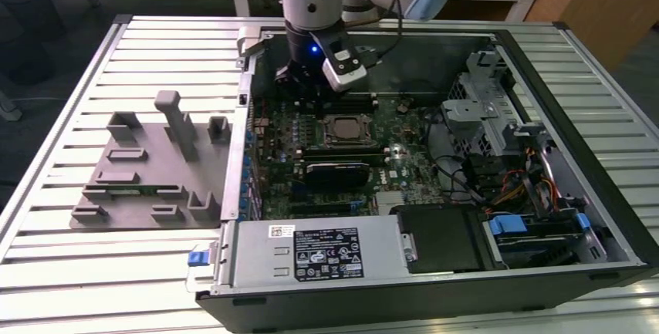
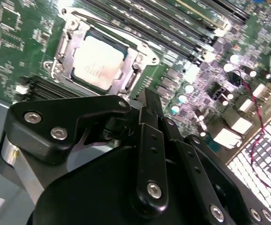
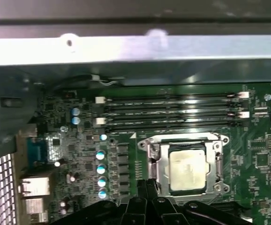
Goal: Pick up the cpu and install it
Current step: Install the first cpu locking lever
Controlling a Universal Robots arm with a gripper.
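The cpu lies flat in its socket on the green motherboard inside the open computer case. Its silvery top plate faces up within the metal socket frame, as both wrist views show, cpu and cpu. My gripper hangs above the board toward the case's back wall, a little to the exterior view's left of the socket. Its black fingers are drawn together with nothing between them, and the tips sit just beside the socket frame, apart from the chip.
A grey holder tray lies on the slatted table at the exterior view's left. A black expansion card sits below the socket, memory slots beyond it. The power supply, drive cages and cables crowd the case.
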